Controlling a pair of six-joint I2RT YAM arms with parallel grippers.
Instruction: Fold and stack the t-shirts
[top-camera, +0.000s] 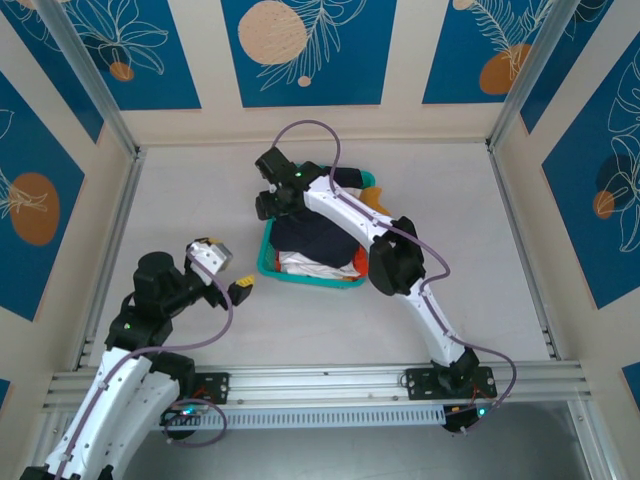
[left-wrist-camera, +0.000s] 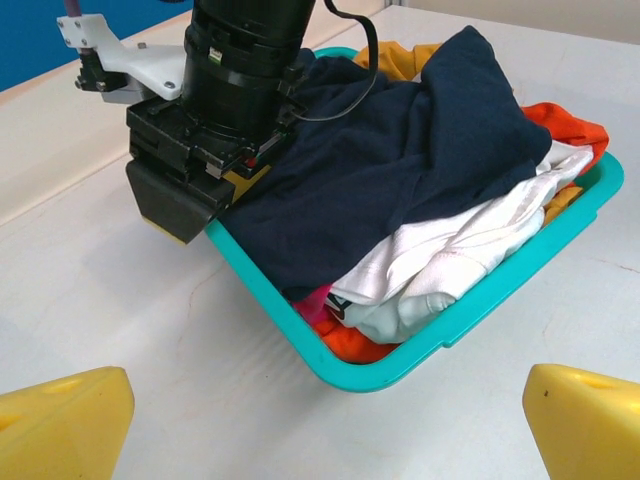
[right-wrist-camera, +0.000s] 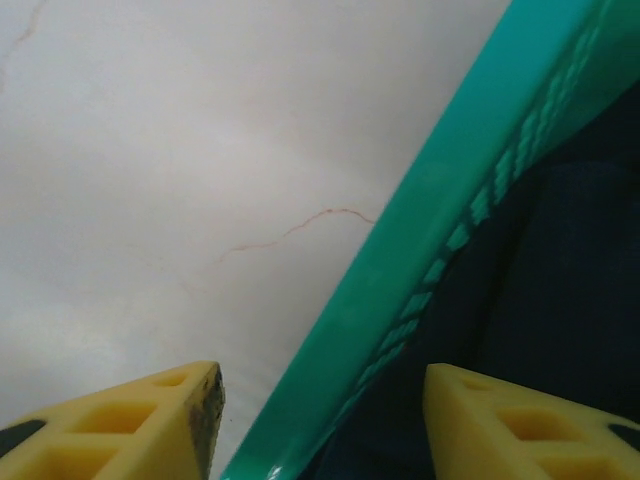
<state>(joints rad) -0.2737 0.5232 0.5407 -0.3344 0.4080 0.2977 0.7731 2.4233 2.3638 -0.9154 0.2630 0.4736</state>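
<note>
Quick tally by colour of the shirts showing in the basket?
Navy shirt: 1
White shirt: 1
Orange shirt: 1
Yellow shirt: 1
Pink shirt: 1
Total: 5, counting each colour as one shirt; the pile hides whether that holds.

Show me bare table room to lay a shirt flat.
Widest bare table lies between the basket and the right rail; the strip before the back wall is free too. Crowded: the basket's left rim, straddled by the right end effector, and the near-left corner around the left end effector.
</note>
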